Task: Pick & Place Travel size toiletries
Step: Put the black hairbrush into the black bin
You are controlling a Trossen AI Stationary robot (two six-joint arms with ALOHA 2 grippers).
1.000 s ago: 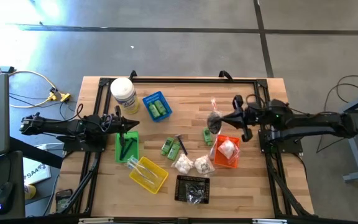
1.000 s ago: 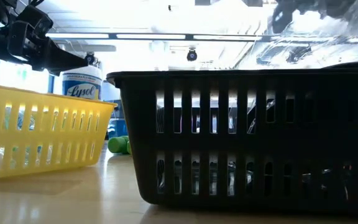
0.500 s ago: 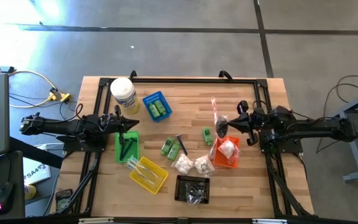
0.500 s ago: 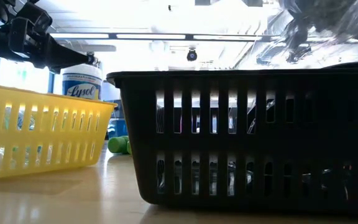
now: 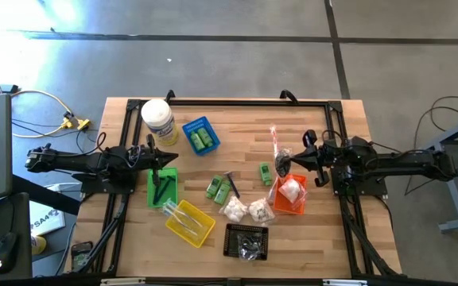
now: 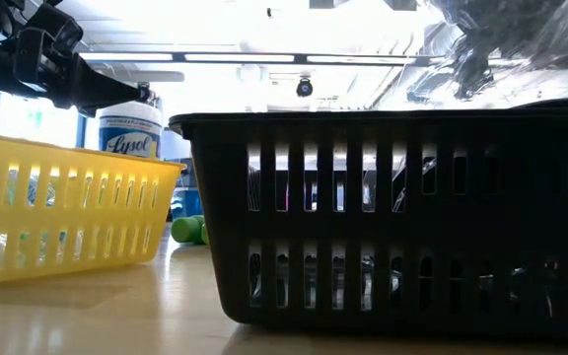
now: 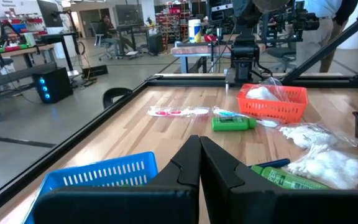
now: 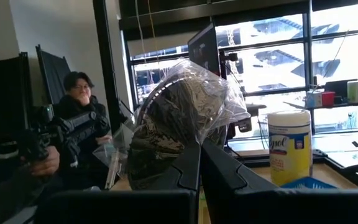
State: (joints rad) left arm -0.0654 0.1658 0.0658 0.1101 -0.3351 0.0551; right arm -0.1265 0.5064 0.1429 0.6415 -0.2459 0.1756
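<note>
My right gripper (image 5: 291, 161) is shut on a clear-wrapped grey bundle (image 8: 178, 118), held in the air over the far left corner of the orange basket (image 5: 296, 208). The low view shows the bundle (image 6: 506, 44) at its upper right. Loose on the table lie green bottles (image 5: 219, 188), white puffy packets (image 5: 246, 210) and a red-and-white wrapped stick (image 5: 275, 140). A white packet (image 5: 290, 191) lies in the orange basket. My left gripper (image 5: 172, 158) is shut on nothing, level above the green basket (image 5: 153, 191) that holds black razors. My right gripper pinches the clear wrap at the bundle's near edge (image 8: 194, 140) between its two fingers. The fingers come from the table's right side, nearly level and tipped a little upward. The bundle sticks out beyond the fingertips, lifted clear of the table and basket.
A big white Lysol jar (image 5: 157, 121) stands at the far left beside a blue basket (image 5: 191, 127) with green bottles. A yellow basket (image 5: 199, 230) and a black basket (image 5: 246, 248) sit near the front edge. People sit beyond the table in the right wrist view.
My right gripper has drawn back toward the table's right edge and come down a little, staying shut on the wrapped grey bundle. The bundle has gone with it, from over the bare wood to over the orange basket's far left corner.
</note>
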